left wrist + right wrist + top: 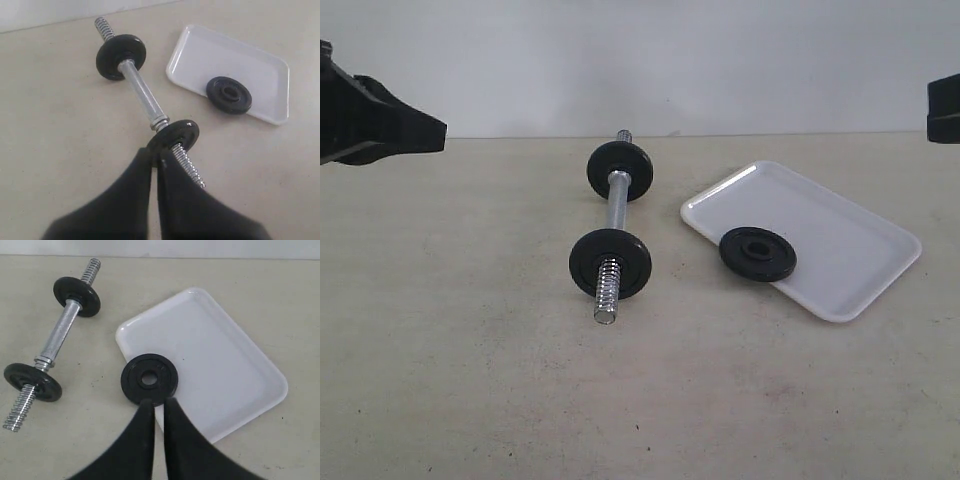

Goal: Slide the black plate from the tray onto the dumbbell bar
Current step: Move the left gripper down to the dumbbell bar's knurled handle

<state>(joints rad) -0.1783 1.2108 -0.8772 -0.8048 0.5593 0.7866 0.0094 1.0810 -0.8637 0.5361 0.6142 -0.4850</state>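
**Plate waiting on the tray's rim, both grippers hanging back**

The dumbbell bar (615, 205) is lying on the table with its nearest threaded end (605, 295) sticking out past a black disc, probably left free to take another disc. Beside it, the black plate (757, 253) is lying flat across the near rim of the tray (850, 235), partly overhanging, which should give an edge to pinch. Nearer the camera, the left gripper (156, 159) and right gripper (159, 402) are hovering with fingers pressed nearly together, holding nothing, well apart from the plate.
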